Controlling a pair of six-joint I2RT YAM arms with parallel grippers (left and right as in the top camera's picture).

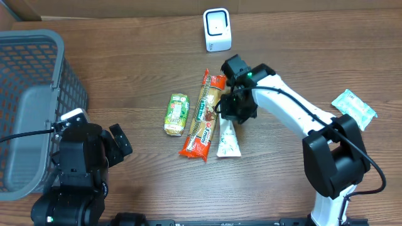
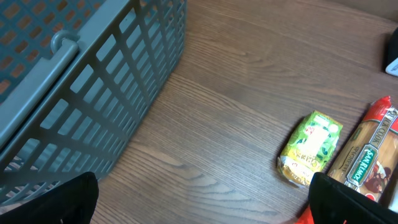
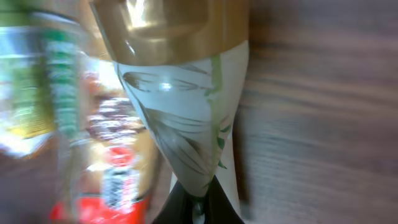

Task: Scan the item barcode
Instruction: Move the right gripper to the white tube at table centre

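The item in my right gripper [image 1: 233, 113] is a white squeeze tube with leaf drawings and a gold cap [image 3: 168, 25]. It is tilted, its cap end raised off the table, beside a long red pasta packet [image 1: 204, 115]. In the right wrist view the two black fingers of that gripper [image 3: 198, 208] are shut on the tube's [image 3: 180, 118] middle. No barcode shows on it. A white scanner [image 1: 217, 29] stands at the back of the table. My left gripper [image 1: 117, 145] is open and empty near the front left, its fingertips [image 2: 68, 199] wide apart over bare wood.
A grey plastic basket [image 1: 38, 94] fills the left side, close to my left gripper [image 2: 205, 211]. A green snack packet [image 1: 177, 114] lies left of the pasta packet [image 2: 367, 162]. A pale green-and-white packet [image 1: 353, 108] sits at the right edge.
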